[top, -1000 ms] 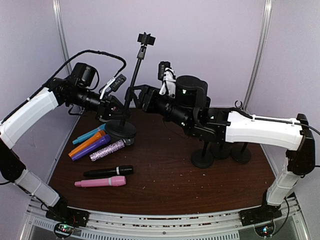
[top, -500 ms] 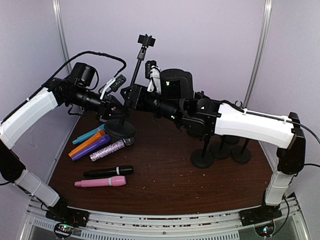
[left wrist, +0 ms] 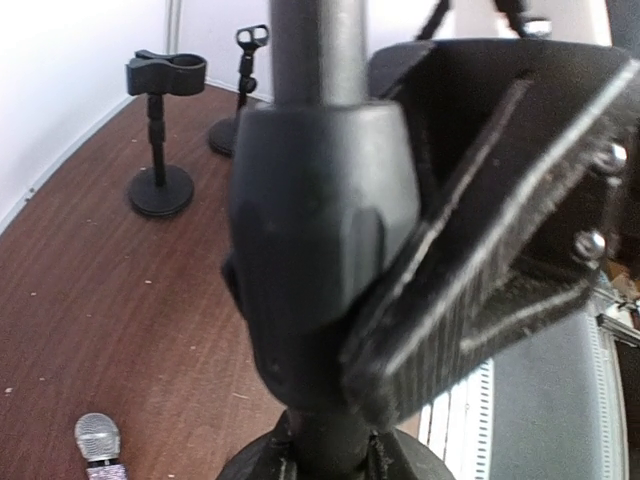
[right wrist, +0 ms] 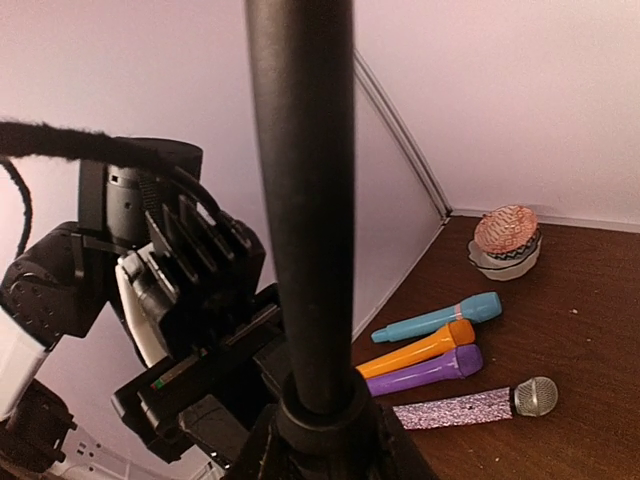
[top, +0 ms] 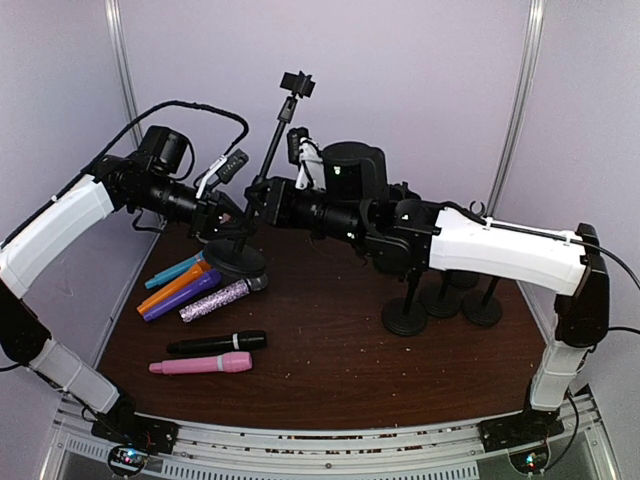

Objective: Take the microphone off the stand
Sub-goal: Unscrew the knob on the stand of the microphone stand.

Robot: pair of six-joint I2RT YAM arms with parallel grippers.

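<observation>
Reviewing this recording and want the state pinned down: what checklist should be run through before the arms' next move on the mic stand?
1. Left hand shut on the stand pole: ok.
2. Right hand gripping the pole higher up: ok; the pole runs between its fingers.
3. A microphone sitting in the clip at the stand's top: not ok, the clip looks empty.
4. Stand base sitting flat: not ok, it is held in the air.
5. Glitter microphone clear of the base: ok, the base is held in the air above it.
</observation>
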